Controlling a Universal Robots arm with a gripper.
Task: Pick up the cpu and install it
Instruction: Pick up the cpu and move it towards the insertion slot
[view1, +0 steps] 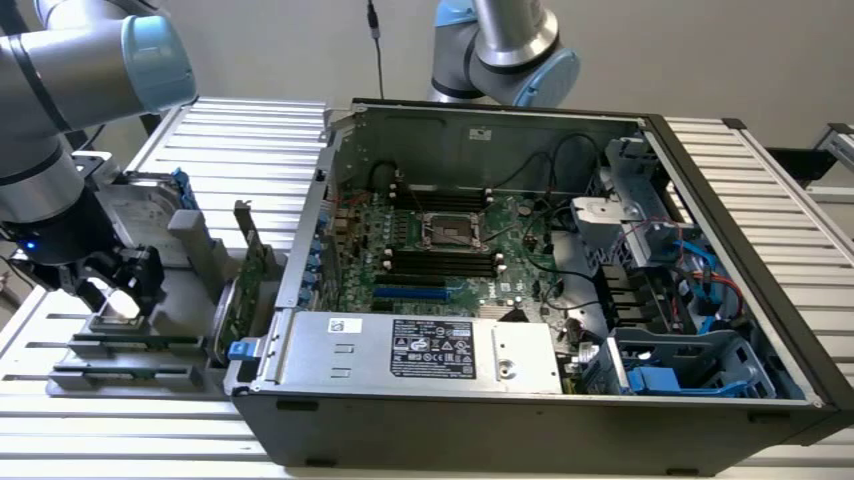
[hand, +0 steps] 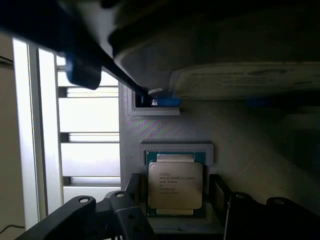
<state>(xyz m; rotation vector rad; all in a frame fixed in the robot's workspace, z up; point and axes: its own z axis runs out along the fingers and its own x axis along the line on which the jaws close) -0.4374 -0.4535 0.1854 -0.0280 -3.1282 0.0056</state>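
Table (view1: 254, 130) carries the open computer case (view1: 507, 118), just beside the grey holder block (view1: 180, 310). My end effector (view1: 115, 292) hangs low over the block, jaws apart, one on either side of the cpu (hand: 175, 182), which lies flat in the block's recess. For a good grasp I'd stay centred, square to the chip's edges, and squeeze evenly with no tilt.

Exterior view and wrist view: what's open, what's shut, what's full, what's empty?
gripper: open, one finger on each side of the cpu.
cpu: lying flat in its grey holder, not picked up.
computer case: side open, insides showing.
motherboard socket: looks empty.
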